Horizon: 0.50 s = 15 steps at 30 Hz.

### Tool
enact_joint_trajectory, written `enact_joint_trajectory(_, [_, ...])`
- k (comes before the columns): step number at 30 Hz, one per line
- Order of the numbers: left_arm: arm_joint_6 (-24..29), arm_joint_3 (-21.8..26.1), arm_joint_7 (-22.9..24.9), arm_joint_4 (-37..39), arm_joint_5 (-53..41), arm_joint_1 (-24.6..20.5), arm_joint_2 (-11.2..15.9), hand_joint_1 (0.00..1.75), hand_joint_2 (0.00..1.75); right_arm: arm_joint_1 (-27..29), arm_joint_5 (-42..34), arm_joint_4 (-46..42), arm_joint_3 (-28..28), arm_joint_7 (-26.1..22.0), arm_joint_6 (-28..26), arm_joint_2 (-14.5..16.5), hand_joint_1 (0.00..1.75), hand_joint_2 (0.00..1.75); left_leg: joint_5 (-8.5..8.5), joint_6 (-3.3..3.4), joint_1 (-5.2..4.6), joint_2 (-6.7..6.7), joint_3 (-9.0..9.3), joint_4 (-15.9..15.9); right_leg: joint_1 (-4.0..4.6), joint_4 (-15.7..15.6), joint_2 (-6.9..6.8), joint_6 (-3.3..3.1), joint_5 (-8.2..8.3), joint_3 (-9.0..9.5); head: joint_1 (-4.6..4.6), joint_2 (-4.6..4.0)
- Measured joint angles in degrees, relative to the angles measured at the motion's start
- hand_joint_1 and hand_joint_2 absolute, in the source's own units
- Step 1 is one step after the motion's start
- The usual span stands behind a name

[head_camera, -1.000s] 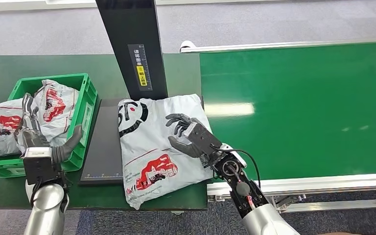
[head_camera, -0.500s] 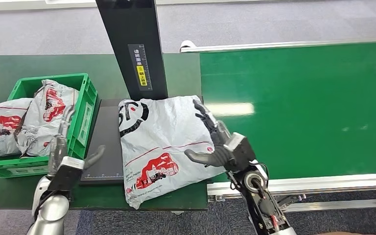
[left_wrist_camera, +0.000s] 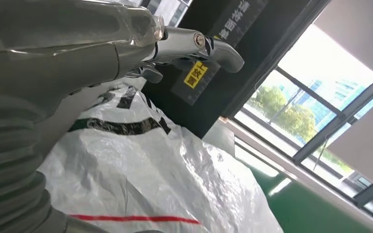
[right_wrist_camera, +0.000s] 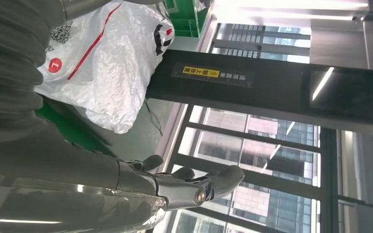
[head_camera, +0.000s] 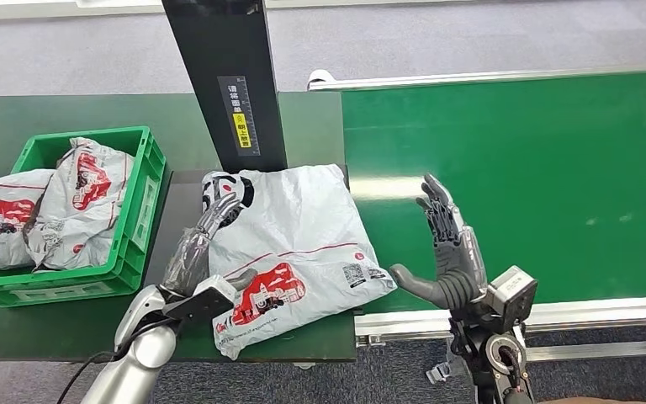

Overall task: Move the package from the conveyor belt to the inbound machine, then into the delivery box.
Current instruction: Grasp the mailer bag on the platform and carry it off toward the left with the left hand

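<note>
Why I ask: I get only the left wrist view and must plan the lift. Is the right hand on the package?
Observer: No. The right hand is open above the belt, beside the package and apart from it.
Operator: Is the package on the machine?
Observer: Mostly. It lies on the machine's dark plate, with one edge reaching past it toward the belt.
Operator: What's in the box?
Observer: The green box holds two other packages.
</note>
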Motion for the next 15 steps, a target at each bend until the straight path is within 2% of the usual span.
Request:
enact_joint_trajectory(6, [-0.48,-2.43,0.04,5.65,-0.02,-2.96,-0.24,0.00,1.75,1.03,-1.54,-1.01,-1.15,-1.25,2.30,0.06,0.00,1.75,0.00,0.00,0.00,-0.02,0.00,0.00,0.00,-0.01,-0.01,0.00,0.00,0.00,-0.01,0.02])
enact_joint_trajectory(15, [1.32,-6.40,-0.02,19.00,-1.86,-7.94,-3.21,0.00,1.75,1.21,-2.57,-0.97,-1.96,-1.76,3.33,0.80,0.00,1.75,0.00,0.00,-0.01,-0.06,0.00,0.01,-0.01,-0.01,-0.01,0.01,0.01,0.01,-0.01,0.01])
